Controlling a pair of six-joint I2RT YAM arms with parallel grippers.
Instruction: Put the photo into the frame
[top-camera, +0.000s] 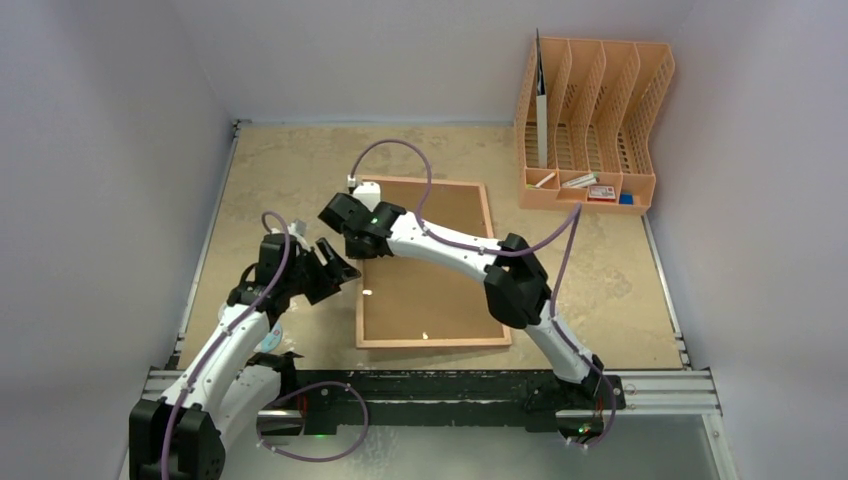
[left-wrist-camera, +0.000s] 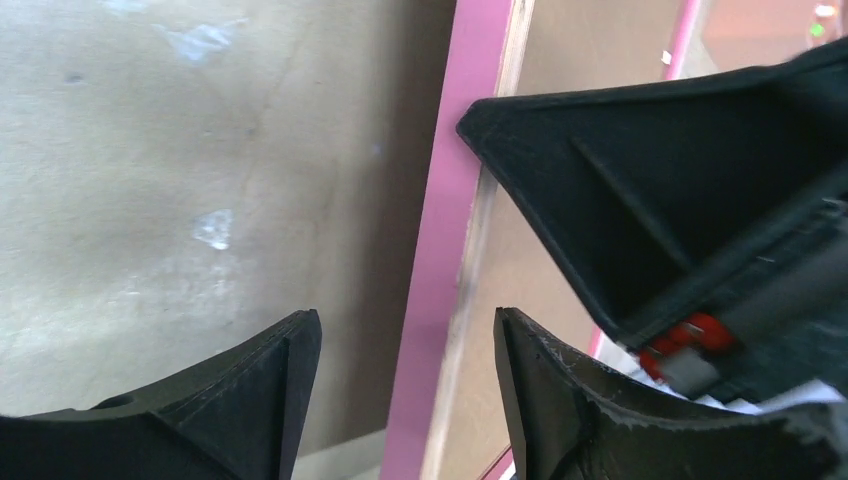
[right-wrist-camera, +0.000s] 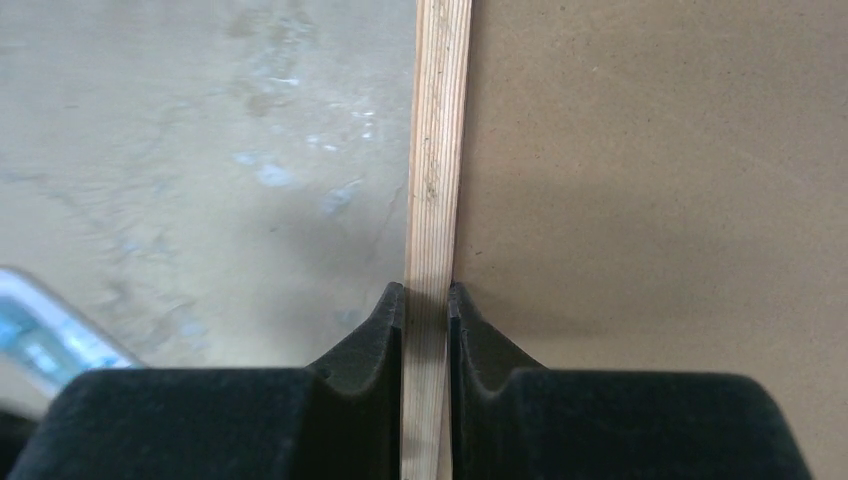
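While my right gripper (right-wrist-camera: 427, 300) pinches the left rail of the large pink-edged wooden picture frame (right-wrist-camera: 437, 150), back-up with its left side off the table (top-camera: 280, 170), left gripper (left-wrist-camera: 405, 330) gapes over it; photo unseen, brown hardboard backing (top-camera: 430, 290) in, insertion unconfirmed

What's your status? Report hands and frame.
Right hand shut on frame rail. Left hand open, straddling same rail. Photo not in view.

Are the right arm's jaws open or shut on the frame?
Shut on it: on the right gripper, both jaws press against the frame along its thin wooden edge, no gap visible.
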